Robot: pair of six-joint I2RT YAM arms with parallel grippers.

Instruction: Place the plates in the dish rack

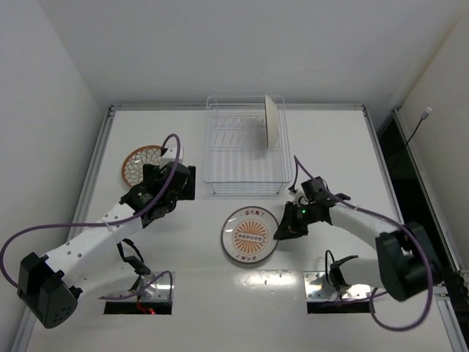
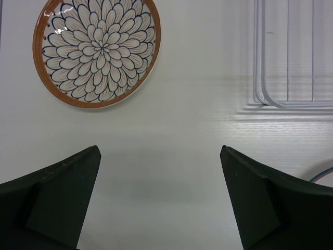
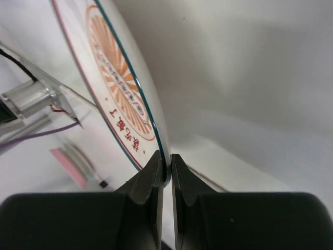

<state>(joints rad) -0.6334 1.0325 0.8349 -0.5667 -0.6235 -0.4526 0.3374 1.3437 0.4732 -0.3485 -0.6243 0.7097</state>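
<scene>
Plates at three stations. One cream-backed plate (image 1: 271, 121) is seen on edge inside the dish rack (image 1: 234, 158), at its far right corner. A brown-rimmed petal plate (image 2: 97, 52) lies flat on the desk (image 1: 337, 147), left of the rack and apart from it. The white plate (image 1: 250, 235) with the orange centre motif sits in front of the rack, near the middle of the desk.

Right hand (image 3: 165, 162): narrowed to a thin pinch on the rim of the white plate, at its right edge. Only the fingertips are engaged. Whether the plate is raised off the desk cannot be told from the top view.

Left hand (image 2: 158, 152): spread wide, nothing held, poised above bare desk between the petal plate and the rack's near left corner.

Risks judged from here:
- Slip. The glazed rim is held by a small contact patch; if the plate is swung upright, its weight could pivot or slide it out of the pinch, and a drop onto the desk could chip it.
- Wire strike. If the plate is lowered off line with the bars, its edge could be caught on a wire and the light rack could be shoved or tipped.
- Knock-on. A careless entry near the right corner could topple the plate already racked.
- Arm clash. Both arms are directed toward the same rack front.
</scene>
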